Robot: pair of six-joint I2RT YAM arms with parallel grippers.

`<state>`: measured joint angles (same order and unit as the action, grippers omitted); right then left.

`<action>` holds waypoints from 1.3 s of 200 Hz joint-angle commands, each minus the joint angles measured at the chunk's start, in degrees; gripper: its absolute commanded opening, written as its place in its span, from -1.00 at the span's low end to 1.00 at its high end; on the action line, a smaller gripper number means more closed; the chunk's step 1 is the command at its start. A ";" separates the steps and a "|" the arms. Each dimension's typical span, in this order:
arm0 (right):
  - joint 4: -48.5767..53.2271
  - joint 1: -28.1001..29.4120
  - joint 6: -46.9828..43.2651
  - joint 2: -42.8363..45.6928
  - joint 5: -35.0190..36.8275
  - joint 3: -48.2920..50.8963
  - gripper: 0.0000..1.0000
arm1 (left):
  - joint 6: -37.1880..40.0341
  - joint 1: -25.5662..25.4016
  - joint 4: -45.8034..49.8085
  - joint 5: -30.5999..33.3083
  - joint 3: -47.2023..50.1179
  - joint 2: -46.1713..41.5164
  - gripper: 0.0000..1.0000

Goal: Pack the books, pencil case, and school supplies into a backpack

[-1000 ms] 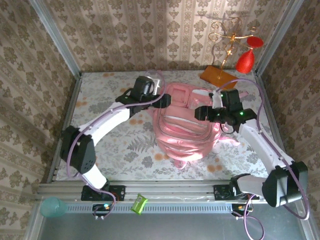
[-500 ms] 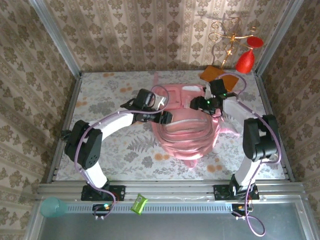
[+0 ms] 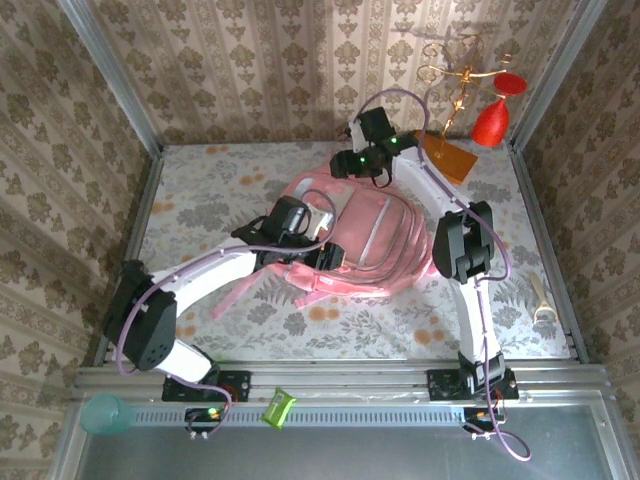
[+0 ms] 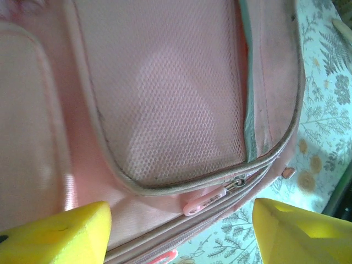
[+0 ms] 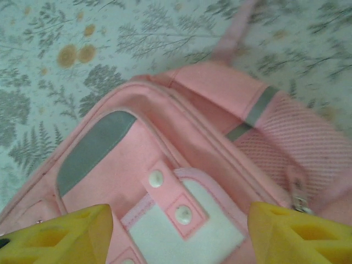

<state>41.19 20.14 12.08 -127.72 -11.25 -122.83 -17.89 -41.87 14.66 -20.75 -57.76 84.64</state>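
The zip pull (image 4: 193,204) is best pinched squarely by the left gripper (image 4: 181,213), the backpack (image 3: 370,240) pinned by the right gripper (image 5: 179,215), both spread wide and empty.

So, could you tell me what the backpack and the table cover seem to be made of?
Backpack: soft pink fabric, matte, creased and sagging; its pocket panel is open mesh with visible holes. Table cover: a flat floral-printed sheet, cloth or vinyl, I cannot tell which.

Backpack (image 3: 375,240) flat on table (image 3: 200,200); left arm (image 3: 215,266) over near side, right arm (image 3: 422,178) over far end.
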 commanded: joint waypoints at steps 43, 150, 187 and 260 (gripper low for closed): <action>-7.69 0.48 2.06 33.33 7.23 38.13 0.35 | 47.11 1.45 -8.77 4.23 5.39 -4.94 0.32; -4.55 0.15 4.73 50.26 -6.81 58.31 0.30 | 92.25 -0.85 4.48 0.86 -6.97 10.96 0.06; -4.00 0.19 6.52 51.64 -9.45 60.90 0.26 | 93.41 -1.94 2.75 2.12 -7.37 13.42 -0.07; -19.51 2.93 22.41 60.89 -19.12 76.13 0.14 | 83.03 -1.99 -2.98 -0.57 -5.00 13.71 -0.88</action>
<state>31.22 21.15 25.65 -68.75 -25.04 -51.31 69.91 -43.88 13.89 -19.27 -63.79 97.12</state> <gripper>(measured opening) 0.577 0.091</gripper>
